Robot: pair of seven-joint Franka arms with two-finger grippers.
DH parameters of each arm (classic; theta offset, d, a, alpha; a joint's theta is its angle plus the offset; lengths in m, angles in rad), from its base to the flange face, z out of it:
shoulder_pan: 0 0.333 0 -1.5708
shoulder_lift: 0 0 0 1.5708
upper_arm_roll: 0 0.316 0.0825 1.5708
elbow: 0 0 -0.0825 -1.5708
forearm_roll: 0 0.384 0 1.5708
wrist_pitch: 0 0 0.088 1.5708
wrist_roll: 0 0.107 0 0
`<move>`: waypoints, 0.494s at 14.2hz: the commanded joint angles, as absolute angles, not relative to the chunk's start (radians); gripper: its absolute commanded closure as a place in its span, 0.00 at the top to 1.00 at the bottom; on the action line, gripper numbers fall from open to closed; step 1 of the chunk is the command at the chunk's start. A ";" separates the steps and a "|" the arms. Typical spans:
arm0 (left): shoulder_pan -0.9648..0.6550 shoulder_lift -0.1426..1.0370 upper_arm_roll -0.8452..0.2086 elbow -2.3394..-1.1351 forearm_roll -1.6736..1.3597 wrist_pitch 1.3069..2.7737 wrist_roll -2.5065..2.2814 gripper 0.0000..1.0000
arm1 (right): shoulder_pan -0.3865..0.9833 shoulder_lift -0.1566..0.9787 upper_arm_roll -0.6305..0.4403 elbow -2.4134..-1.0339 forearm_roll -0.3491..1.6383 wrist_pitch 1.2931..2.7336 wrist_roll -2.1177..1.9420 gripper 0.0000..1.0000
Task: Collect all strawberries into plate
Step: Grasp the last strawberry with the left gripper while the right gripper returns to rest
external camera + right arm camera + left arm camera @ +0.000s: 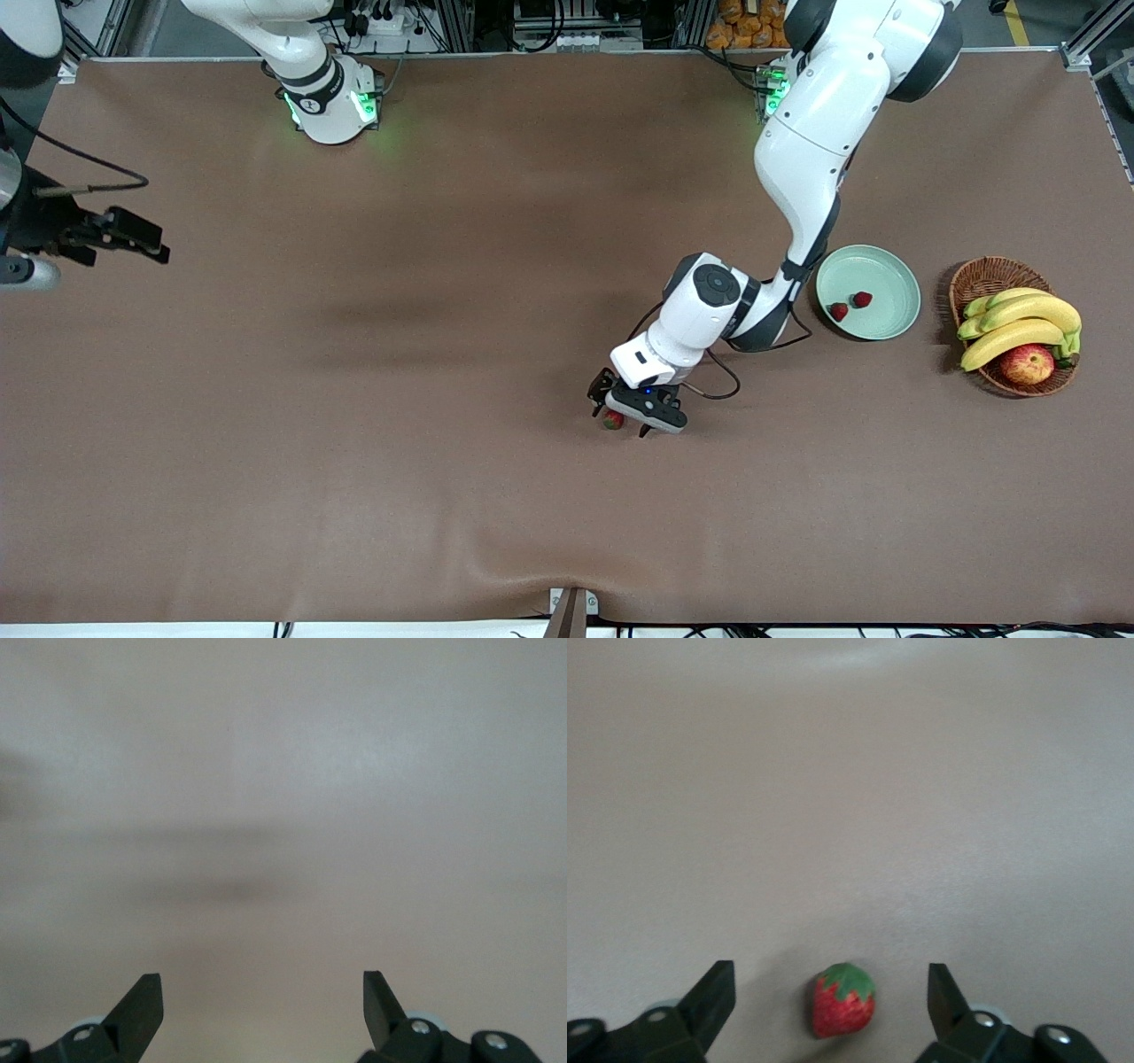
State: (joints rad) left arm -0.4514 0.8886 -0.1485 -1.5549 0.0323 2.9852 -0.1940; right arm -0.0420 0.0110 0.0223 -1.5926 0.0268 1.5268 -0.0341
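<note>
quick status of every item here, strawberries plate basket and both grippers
left gripper: open, down at the table, fingers either side of the loose strawberry
loose strawberry: lying on the table, not gripped
two other strawberries: in the plate
plate: upright on the table
basket: holds bananas and an apple
right gripper: open, empty, moving over bare table

Bare table point(354, 399) surrounds the strawberry point(842, 1001); left tool's point(833, 1010) fingers seemingly clear it.

Three strawberries point(613, 419), one plate point(895, 283), one basket point(974, 276), three bananas point(1028, 310), one apple point(1027, 363).
</note>
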 commanded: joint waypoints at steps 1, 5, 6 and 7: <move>-0.495 0.919 -0.106 -1.511 0.055 3.005 -0.204 0.81 | -0.092 -0.046 0.075 -1.594 0.005 1.464 -0.049 1.00; -0.499 0.934 -0.091 -1.513 0.058 3.014 -0.193 0.70 | -0.115 -0.055 0.077 -1.583 0.020 1.437 -0.037 1.00; -0.500 0.934 -0.089 -1.513 0.057 3.014 -0.195 0.65 | -0.110 -0.054 0.075 -1.574 0.020 1.433 -0.032 1.00; -0.505 0.940 -0.089 -1.511 0.057 3.014 -0.198 0.64 | -0.106 -0.054 0.075 -1.559 0.020 1.415 -0.020 1.00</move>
